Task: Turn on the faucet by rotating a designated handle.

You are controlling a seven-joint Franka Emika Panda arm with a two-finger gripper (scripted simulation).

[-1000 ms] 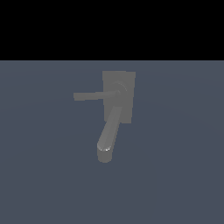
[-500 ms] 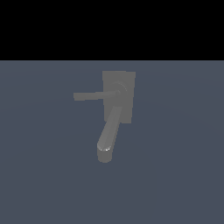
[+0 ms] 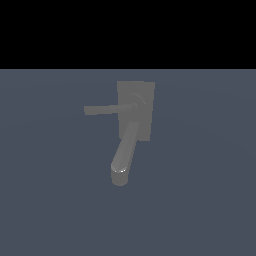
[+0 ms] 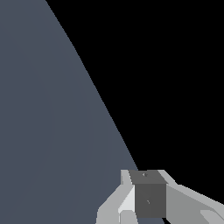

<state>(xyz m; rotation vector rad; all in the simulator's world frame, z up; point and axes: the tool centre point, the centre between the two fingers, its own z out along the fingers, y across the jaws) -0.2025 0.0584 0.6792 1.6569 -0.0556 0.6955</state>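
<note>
Distance was the whole question, and I could not read it: the faucet (image 3: 135,112) stood near the middle of the exterior frame on the blue-grey tabletop (image 3: 210,200), yet my hand (image 4: 146,199) did not appear in that view at all. The handle (image 3: 107,109) ran as a thin bar from its round hub on the back plate straight out toward the left of the frame, nearly level, its free end well clear of the thick spout (image 3: 124,155) that dropped toward the lower middle. My wrist view showed only bare tabletop and a part of my hand at the lower right; neither faucet nor handle was in it. Whether my hand was spread or clenched I could not tell. I judged the bar's free end the place to push.
</note>
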